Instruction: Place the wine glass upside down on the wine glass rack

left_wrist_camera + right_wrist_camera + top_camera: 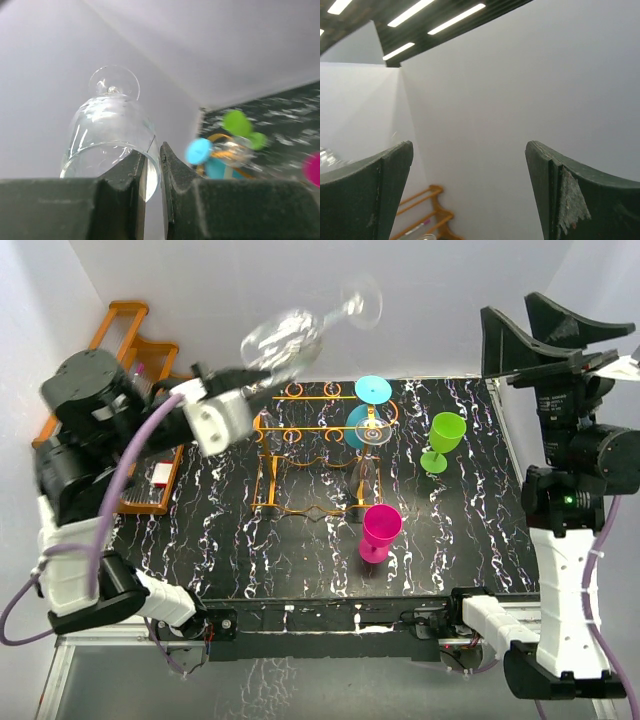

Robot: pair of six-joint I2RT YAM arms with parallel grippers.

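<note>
Gripping the wine glass (292,335) by its rim, the left gripper (250,378) holds it tilted, high at 11 o'clock, above the wine glass rack (300,428). Risk: the thin pinch slips while inverting, or the foot clips the teal glass (356,430) at the rack's 2 o'clock. The right gripper (552,330) is spread wide and empty.
</note>
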